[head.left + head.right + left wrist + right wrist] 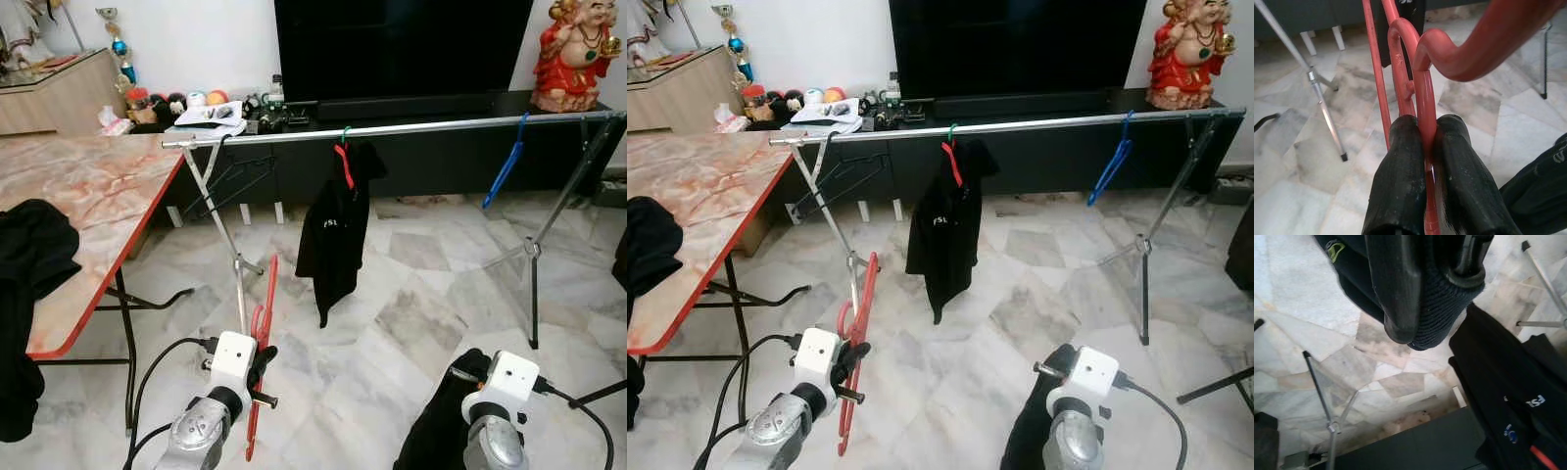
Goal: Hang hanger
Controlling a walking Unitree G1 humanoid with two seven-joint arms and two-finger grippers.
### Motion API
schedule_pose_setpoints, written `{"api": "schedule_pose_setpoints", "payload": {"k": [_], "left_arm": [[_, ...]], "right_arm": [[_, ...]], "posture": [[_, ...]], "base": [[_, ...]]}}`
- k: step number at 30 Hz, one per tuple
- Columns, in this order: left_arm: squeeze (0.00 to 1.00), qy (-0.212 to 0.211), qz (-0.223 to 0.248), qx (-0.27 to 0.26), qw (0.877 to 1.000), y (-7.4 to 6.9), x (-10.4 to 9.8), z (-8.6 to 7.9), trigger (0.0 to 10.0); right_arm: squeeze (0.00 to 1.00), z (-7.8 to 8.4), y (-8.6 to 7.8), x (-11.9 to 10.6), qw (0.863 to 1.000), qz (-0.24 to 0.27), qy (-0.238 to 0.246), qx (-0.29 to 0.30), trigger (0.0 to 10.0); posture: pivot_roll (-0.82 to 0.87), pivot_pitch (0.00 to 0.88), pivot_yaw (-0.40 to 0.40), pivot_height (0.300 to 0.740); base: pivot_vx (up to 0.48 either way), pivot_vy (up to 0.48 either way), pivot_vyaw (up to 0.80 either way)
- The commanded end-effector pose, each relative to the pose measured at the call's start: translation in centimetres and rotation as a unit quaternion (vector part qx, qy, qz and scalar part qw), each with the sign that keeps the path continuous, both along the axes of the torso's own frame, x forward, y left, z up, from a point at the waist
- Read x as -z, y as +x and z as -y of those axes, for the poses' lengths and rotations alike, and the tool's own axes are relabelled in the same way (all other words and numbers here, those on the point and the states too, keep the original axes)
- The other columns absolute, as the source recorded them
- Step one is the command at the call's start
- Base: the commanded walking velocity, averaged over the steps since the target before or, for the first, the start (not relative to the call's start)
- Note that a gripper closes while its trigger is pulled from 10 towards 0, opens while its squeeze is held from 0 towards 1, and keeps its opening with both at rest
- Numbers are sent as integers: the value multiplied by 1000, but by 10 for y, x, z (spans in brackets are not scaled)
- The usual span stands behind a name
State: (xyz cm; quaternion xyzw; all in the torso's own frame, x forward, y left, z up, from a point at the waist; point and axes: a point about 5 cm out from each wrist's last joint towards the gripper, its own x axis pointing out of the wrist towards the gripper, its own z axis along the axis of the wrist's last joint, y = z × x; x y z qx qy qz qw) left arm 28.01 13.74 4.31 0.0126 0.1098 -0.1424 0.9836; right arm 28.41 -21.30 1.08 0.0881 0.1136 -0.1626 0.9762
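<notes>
In the left eye view, a silver rail (pixel 411 128) is seen running across the room in front of a dark TV cabinet (pixel 431 152), carried on crossed legs at each end. A black shirt (pixel 333 230) on a red-necked hanger is hung near the rail's middle, a blue hanger (pixel 504 166) nearer its right end, and a black wire hanger (pixel 235 174) by its left end. Open stretches of rail are left between these. A marble floor (pixel 392 313) lies open below the rail. A table (pixel 88 206) with a red edge stands left of the rail, and dark cloth is draped over its near corner. The red hanger (pixel 263 343) is held upright low below the rail's left end by the left gripper (pixel 263 364). The right gripper (pixel 460 377) is seen low below the rail's right half, against a black garment (pixel 436 426) cut off by the frame's lower edge.

In the left wrist view, the two fingers (pixel 1400 171) are closed tight on the red hanger's thin bar, its hook curving close above.

In the right wrist view, the right fingers (pixel 1396 289) are pinched on a dark ribbed cuff; the rest of that garment is partly seen.
</notes>
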Motion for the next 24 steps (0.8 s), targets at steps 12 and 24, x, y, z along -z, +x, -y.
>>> {"api": "schedule_pose_setpoints", "payload": {"k": [12, 24], "left_arm": [[0, 2, -2, -9, 1000, -2, -1, -7, 10000], [0, 1, -3, -10, 1000, -3, -2, -8, 10000]], "right_arm": [[0, -4, 4, -4, 1000, 12, -1, -3, 10000], [0, -4, 3, -4, 1000, 13, -1, -3, 10000]], "posture": [[13, 0, 73, 740], [15, 0, 74, 740]], "base": [[0, 0, 0], [0, 0, 0]]}}
